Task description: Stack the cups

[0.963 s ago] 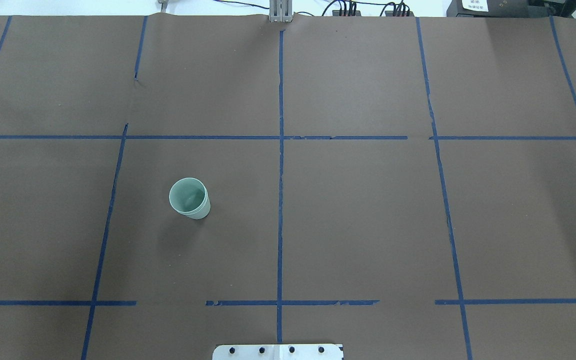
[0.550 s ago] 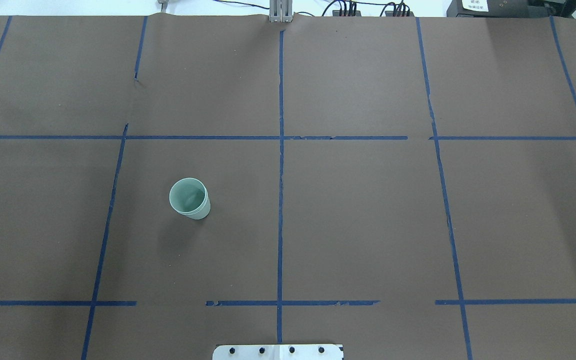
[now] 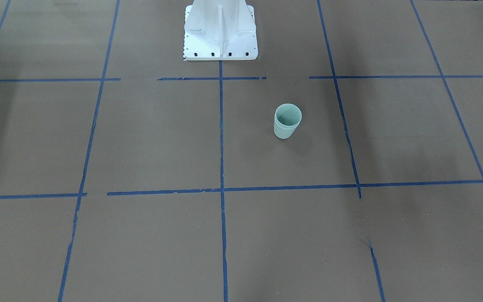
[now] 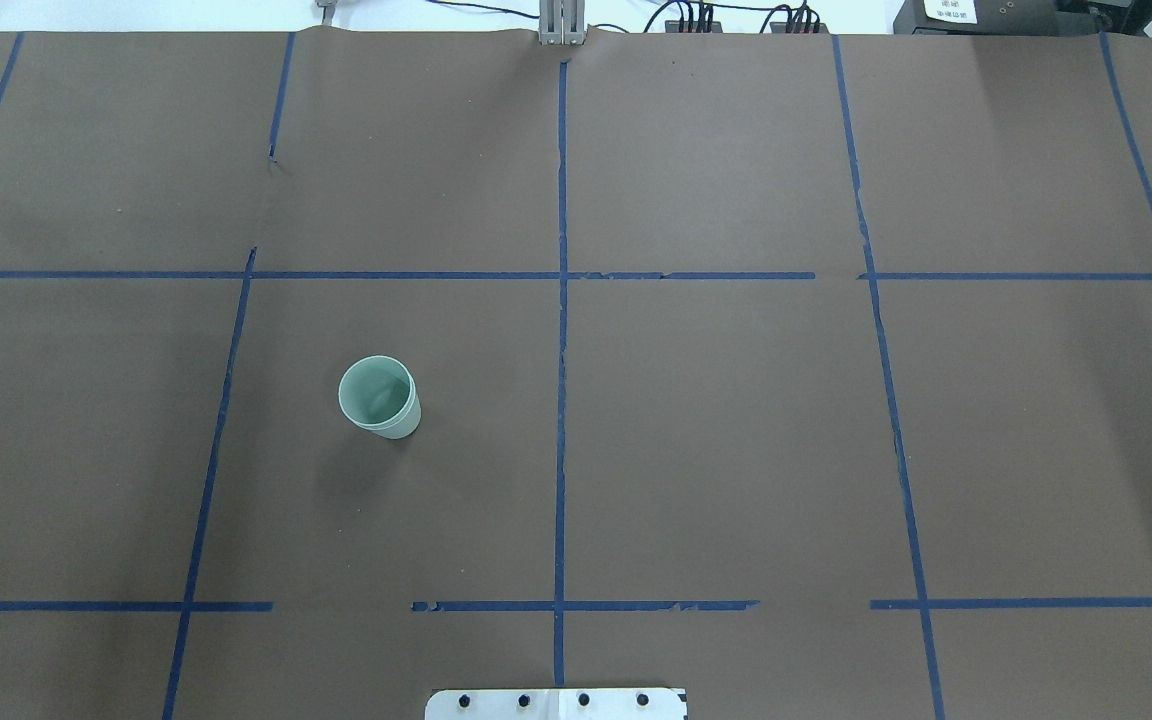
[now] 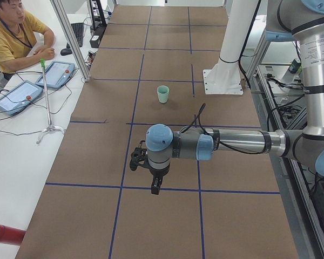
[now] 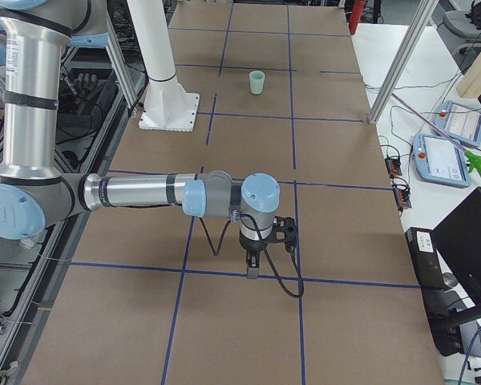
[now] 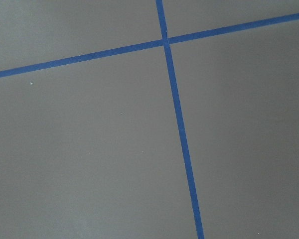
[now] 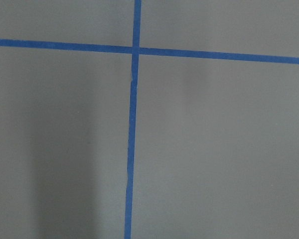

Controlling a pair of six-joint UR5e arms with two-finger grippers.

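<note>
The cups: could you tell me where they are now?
Overhead view: the cups, apparently nested, stand upright on the robot's left side, left of the centre tape line.

Brown-papered table (image 4: 736, 450), blue tape grid (image 4: 561, 400). Far side, left: seated operator in yellow shirt (image 5: 13, 38), two teach pendants (image 5: 56, 74) on white bench (image 5: 11, 178). Right end: black monitor (image 6: 473, 233).
</note>
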